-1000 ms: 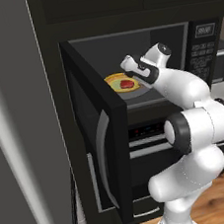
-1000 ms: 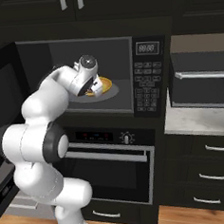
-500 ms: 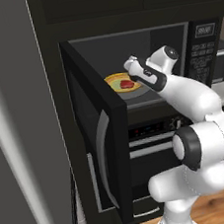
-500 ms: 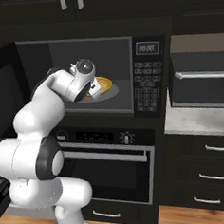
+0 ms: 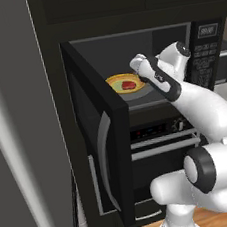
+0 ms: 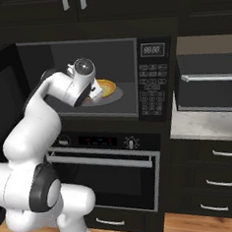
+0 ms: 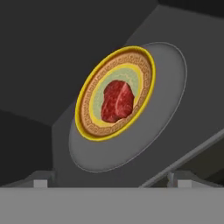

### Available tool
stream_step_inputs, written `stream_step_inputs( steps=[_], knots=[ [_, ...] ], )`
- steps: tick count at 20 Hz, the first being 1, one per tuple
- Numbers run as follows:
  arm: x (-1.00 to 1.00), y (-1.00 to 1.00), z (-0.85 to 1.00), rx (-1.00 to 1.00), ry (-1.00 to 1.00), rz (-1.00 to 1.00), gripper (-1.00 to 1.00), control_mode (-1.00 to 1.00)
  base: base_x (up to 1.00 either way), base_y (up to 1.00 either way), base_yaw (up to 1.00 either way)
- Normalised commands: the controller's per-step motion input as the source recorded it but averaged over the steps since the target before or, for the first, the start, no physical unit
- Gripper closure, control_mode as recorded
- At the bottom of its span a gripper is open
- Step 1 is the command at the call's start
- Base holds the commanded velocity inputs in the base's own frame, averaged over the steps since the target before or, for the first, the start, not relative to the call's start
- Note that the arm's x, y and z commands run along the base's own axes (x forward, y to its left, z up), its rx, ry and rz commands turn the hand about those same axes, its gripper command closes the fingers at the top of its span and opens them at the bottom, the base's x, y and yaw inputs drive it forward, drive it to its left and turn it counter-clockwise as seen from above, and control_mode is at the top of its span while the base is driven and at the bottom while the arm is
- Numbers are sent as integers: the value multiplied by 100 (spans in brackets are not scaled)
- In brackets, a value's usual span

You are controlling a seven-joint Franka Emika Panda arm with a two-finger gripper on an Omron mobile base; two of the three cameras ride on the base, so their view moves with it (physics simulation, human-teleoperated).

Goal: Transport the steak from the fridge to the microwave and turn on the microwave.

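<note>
The steak point(image 5: 128, 85) point(image 7: 117, 100) lies on a yellow plate point(image 5: 114, 80) point(image 7: 89, 124) point(image 6: 108, 87). The plate rests on the grey turntable point(image 7: 168, 87) inside the open microwave point(image 5: 202, 54) point(image 6: 152, 85). My gripper point(image 5: 137, 65) point(image 6: 93, 94) point(image 7: 109, 180) hovers just in front of the plate at the microwave's mouth. It is open and holds nothing, and the steak shows between its fingertips point(image 7: 40, 182) in the hand view. The grey fridge point(image 5: 7, 53) with its long silver handle point(image 5: 19, 167) stands at the left.
The microwave door point(image 5: 101, 137) swings out wide toward the left, close to the arm. Below sits a black oven point(image 6: 106, 160) with a horizontal bar handle. A counter point(image 6: 197, 126) to the right carries a dark boxy appliance point(image 6: 209, 81).
The hand has drawn back slightly from the plate while the elbow swung outward. The gripper stays open, and the steak and plate have not moved.
</note>
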Motion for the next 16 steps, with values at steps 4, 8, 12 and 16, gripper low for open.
stream_step_inputs(
  steps=[4, 8, 12, 16],
  knots=[
    [-60, -7, 14, -1, -1, 16, -100, -100, 0, 0, 0],
    [-63, -7, 13, -4, -1, 19, -100, -100, 0, 0, 0],
    [-63, -2, 14, -11, -2, 18, -100, -100, 0, 0, 0],
    [-71, 0, 15, -13, -8, 19, -100, -100, 0, 0, 0]
  ],
)
